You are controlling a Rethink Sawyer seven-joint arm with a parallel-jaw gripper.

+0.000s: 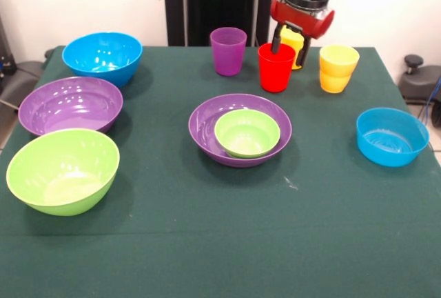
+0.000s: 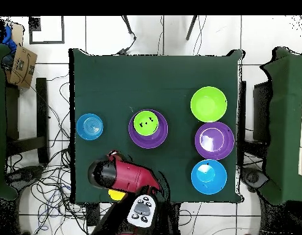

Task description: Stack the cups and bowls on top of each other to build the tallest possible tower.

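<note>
My gripper hangs over the table's far edge with its fingers apart on either side of the red cup's rim. A yellow cup stands just behind the red cup. A second yellow cup is to the right and the purple cup to the left. A small green bowl sits inside a large purple bowl at mid-table. In the overhead view the arm hides the cups, apart from a bit of yellow.
On the left stand a large blue bowl, a second large purple bowl and a large lime green bowl. A small blue bowl is at the right. The robot's black pedestal rises behind the table.
</note>
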